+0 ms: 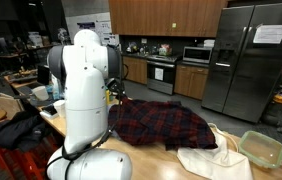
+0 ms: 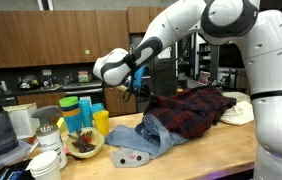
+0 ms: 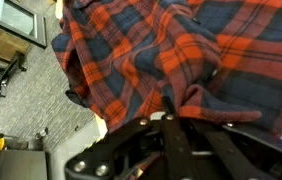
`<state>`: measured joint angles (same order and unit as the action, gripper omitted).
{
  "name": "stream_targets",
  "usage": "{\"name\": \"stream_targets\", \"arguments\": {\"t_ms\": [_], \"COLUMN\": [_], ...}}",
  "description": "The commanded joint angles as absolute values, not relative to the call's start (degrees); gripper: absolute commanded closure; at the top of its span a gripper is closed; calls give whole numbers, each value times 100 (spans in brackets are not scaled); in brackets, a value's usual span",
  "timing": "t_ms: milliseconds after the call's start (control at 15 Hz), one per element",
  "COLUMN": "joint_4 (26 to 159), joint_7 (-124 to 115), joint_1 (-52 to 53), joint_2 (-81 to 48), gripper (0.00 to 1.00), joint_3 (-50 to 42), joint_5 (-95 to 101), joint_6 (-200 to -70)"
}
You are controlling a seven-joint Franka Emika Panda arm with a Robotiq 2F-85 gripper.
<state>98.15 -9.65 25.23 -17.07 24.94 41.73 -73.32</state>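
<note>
A red and dark-blue plaid shirt (image 1: 161, 125) lies spread on the wooden table (image 2: 206, 155); it also shows in an exterior view (image 2: 193, 110) and fills the wrist view (image 3: 151, 50). My gripper (image 2: 134, 88) is at the shirt's edge, which is raised off the table. In the wrist view the fingers (image 3: 171, 108) are closed together with a fold of plaid cloth pinched between them. In an exterior view the gripper (image 1: 117, 93) is mostly hidden behind the white arm.
A blue denim garment (image 2: 146, 135) lies beside the shirt. A white cloth (image 1: 213, 160) and a green container (image 1: 262, 148) are at the far end. Stacked cups (image 2: 81, 110), a yellow cup (image 2: 102, 122) and a bowl (image 2: 82, 145) stand close by.
</note>
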Motion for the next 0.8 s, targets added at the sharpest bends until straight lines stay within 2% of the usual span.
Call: {"name": "stream_targets", "arguments": {"t_ms": [0, 733], "joint_4": [9312, 7797], "joint_7": [-788, -376], "joint_1": [2718, 3113], "joint_2": [-1971, -2815], "gripper": [98, 98], "joint_3": [2355, 1967], "joint_5": [4145, 4892], "joint_6": [-7476, -7581]}}
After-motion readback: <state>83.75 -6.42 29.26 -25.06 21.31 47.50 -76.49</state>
